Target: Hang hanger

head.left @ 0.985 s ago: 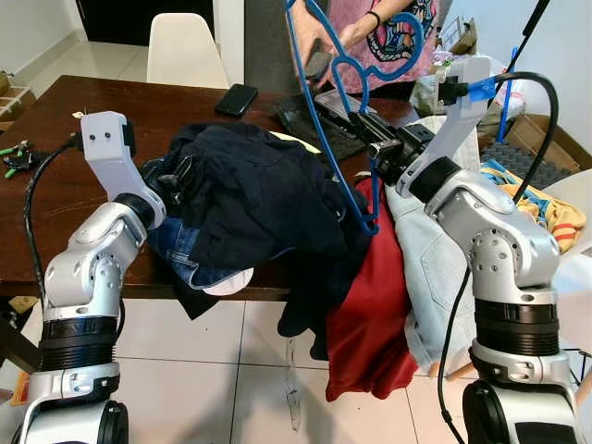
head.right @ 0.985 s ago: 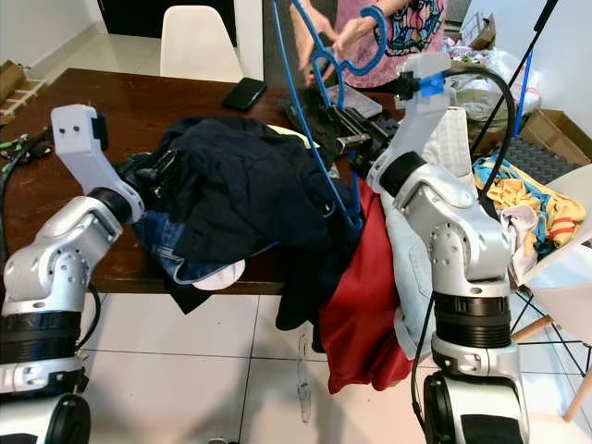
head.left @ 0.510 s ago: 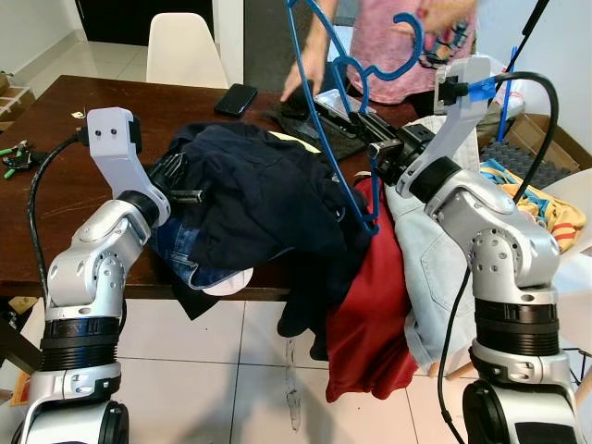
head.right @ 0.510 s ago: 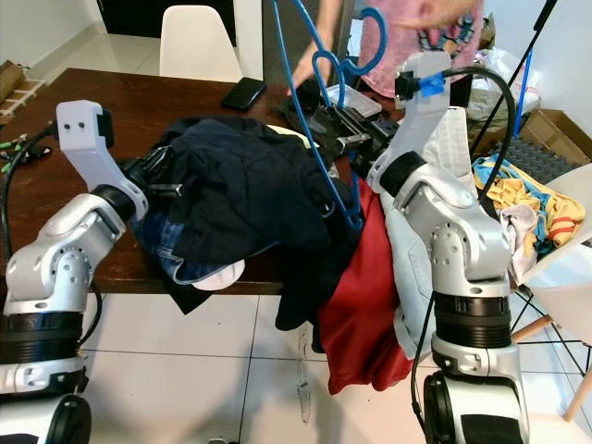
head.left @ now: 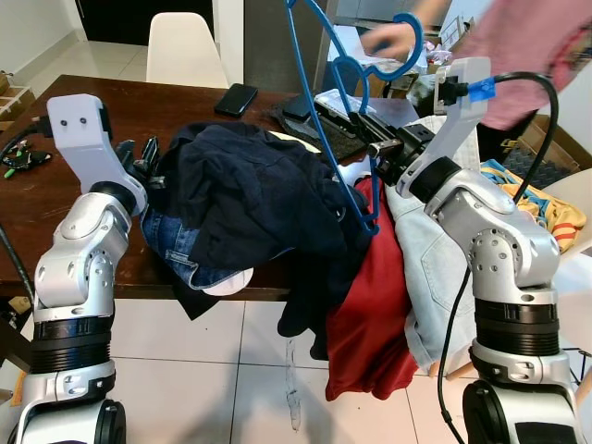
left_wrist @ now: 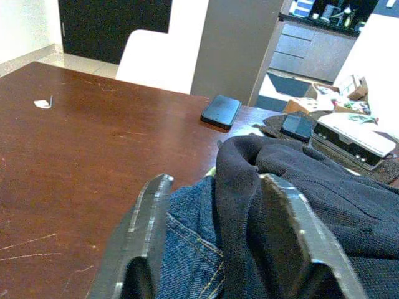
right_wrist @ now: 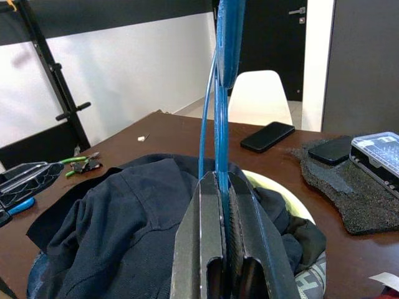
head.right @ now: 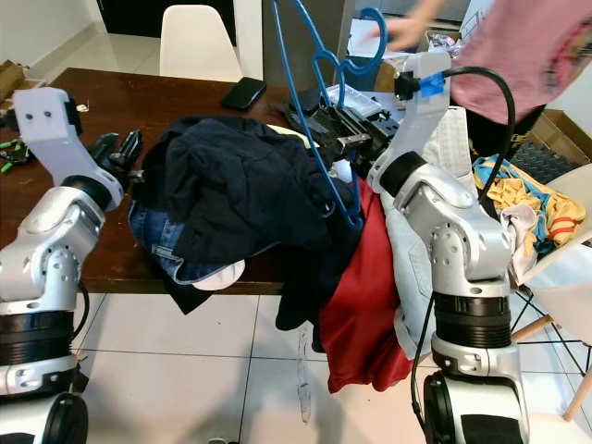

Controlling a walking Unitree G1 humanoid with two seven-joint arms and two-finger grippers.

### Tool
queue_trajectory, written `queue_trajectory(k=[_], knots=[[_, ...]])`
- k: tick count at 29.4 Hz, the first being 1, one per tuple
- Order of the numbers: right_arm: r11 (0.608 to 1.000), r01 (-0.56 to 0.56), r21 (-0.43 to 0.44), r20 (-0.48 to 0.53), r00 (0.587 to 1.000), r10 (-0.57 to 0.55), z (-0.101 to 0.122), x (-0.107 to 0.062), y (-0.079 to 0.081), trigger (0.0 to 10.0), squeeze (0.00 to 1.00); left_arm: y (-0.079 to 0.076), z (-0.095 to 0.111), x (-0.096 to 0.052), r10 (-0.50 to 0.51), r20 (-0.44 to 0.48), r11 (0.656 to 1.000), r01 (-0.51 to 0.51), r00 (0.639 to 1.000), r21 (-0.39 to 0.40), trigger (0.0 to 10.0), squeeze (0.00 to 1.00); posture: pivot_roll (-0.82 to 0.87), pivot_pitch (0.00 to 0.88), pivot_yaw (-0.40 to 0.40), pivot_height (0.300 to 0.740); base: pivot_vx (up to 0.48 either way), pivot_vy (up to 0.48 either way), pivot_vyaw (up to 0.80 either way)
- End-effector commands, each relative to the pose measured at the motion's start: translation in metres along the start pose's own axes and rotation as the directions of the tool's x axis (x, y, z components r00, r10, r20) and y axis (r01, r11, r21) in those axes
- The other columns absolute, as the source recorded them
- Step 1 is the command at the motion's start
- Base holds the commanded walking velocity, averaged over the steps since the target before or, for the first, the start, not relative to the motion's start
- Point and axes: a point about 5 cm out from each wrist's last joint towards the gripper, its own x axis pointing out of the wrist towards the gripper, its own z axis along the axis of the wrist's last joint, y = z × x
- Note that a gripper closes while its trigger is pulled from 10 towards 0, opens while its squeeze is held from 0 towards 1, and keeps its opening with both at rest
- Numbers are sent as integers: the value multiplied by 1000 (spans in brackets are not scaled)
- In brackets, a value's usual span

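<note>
Blue hanger [head.left: 326, 102] stands nearly upright in the upper middle of the frame, its hook [head.left: 393, 46] curling near the top edge and its lower corner dipping against the clothes heap. The right gripper [right_wrist: 219, 261] is pinched shut on the hanger's thin wire, the two black fingers [right_wrist: 202, 237] pressed flat on either side of it; the right arm [head.left: 481, 213] rises from the lower right, elbow bent, forearm angled up toward the centre. The dark navy garment [head.left: 259, 185] lies piled on the brown table [head.left: 55, 185] with blue jeans [head.left: 171, 245] under it, and a red cloth [head.left: 370, 314] and a pale denim piece [head.left: 425, 268] hang over the table's front edge. The left gripper [left_wrist: 215, 230] hovers at the heap's left edge with its fingers spread apart, jeans and navy cloth showing between them. Compared with half a second ago, the left arm [head.left: 83, 231] has drawn back to the left, away from the garment, while the right arm and hanger are unchanged. A person [head.left: 527, 55] in a pink top at the upper right has shifted rightward, one hand [head.left: 388, 39] reaching near the hook. A black phone [head.left: 237, 98] lies on the table beyond the heap.
</note>
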Motion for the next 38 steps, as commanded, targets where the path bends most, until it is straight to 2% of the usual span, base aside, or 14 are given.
queue_trajectory(k=[1,2,5,9,10,13,14,24,26,31,36,37,38], knots=[[1000,-8,-14,1,1000,8,1,-1,3,10000,0,-4,-6,-2,-32,-21,999,32,999,-3,10000,1000,190,127,-64,740,0,0,0],[1000,-8,-14,1,1000,8,1,-1,3,10000,0,-4,-6,-2,-32,-21,999,32,999,-3,10000,1000,190,127,-64,740,0,0,0],[1000,-8,-16,-1,1000,8,1,-1,2,10000,0,-16,-13,-2,-118,-51,993,118,992,-14,10000,1000,188,126,-64,740,0,0,0],[1000,-8,-18,-2,1000,8,1,-1,2,10000,0,-21,-18,-2,-147,-73,989,147,986,-15,10000,1000,184,125,-61,740,0,0,0],[1000,-8,-20,-3,1000,8,1,-2,2,10000,0,-24,-24,-3,-161,-104,987,161,981,-7,10000,631,184,125,-61,740,0,0,0],[1000,-8,-20,-3,1000,8,1,-2,2,10000,0,-24,-24,-3,-161,-104,987,161,981,-7,10000,631,184,125,-61,740,0,0,0],[1000,-8,-21,-4,1000,8,1,-2,3,10000,0,-26,-29,-3,-164,-130,986,165,978,-1,10000,0,182,124,-61,740,0,0,0],[999,-13,-30,-7,1000,13,2,-2,3,10000,0,-22,-35,-3,-123,-164,992,124,979,-4,10000,0,179,121,-63,740,0,0,0],[999,-18,-32,-9,1000,17,2,-2,4,10000,0,-13,-33,-2,-57,-150,998,55,987,-20,10000,0,181,119,-64,740,0,0,0],[999,-19,-32,-9,1000,19,2,-1,4,10000,0,-11,-31,-1,-39,-143,999,35,989,-28,10000,0,181,119,-64,740,0,0,0],[999,-27,-31,-11,1000,27,1,0,6,10000,0,-10,-34,-2,-36,-146,997,25,989,-77,10000,0,183,116,-63,740,0,0,0],[999,-28,-31,-11,1000,28,1,0,6,10000,0,-13,-35,-2,-55,-146,995,42,988,-89,8314,0,178,116,-61,740,0,0,0],[999,-28,-31,-11,1000,28,1,0,6,10000,0,-13,-35,-2,-55,-146,995,42,988,-89,8314,0,178,116,-61,740,0,0,0]])
